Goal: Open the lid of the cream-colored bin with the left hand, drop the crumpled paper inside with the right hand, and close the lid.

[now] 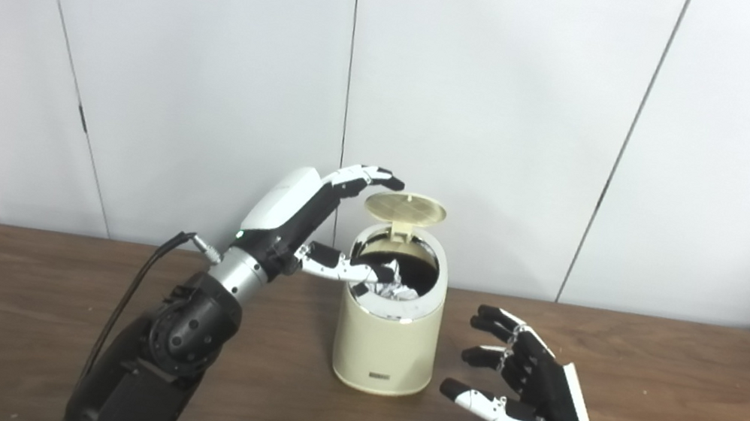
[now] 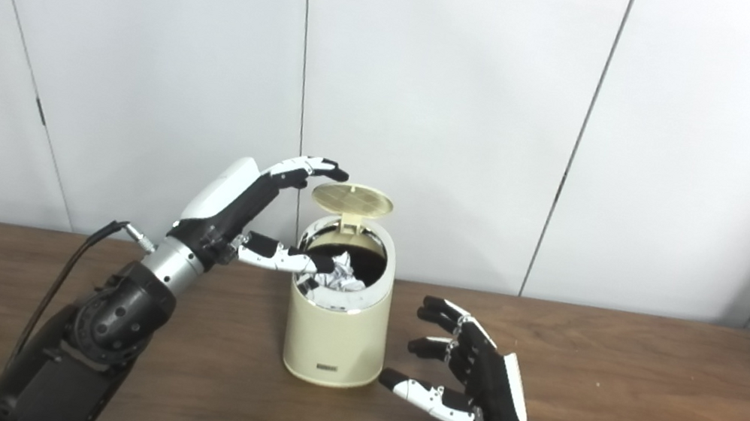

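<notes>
now the cream-colored bin (image 1: 387, 334) stands in the middle of the brown bench (image 1: 691, 416), and its lid (image 1: 405, 207) is tipped up and back at the far side. the crumpled paper (image 1: 400, 287) is already inside; you can see it white and wrinkly in the dark mouth of the bin. the left hand (image 1: 312, 219) is up at the left of the bin with its fingers spread. its long fingers reach over toward the left edge of the lid, and its thumb pokes in over the rim of the opening. i cannot quite tell if the fingertips touch the lid or stop just beside it. the right hand (image 1: 520, 387) hovers low, near the right side of the bin, fingers spread wide and holding nothing.

closing the lid looks like the job left. the thumb could get caught if the lid comes down on it. a hard push from the side could also tip the bin or slide it.

the right eye view shows more bare bench to the right of the bin, and the paper (image 2: 343, 274) a bit more clearly. the left eye view shows more of the left arm.
</notes>
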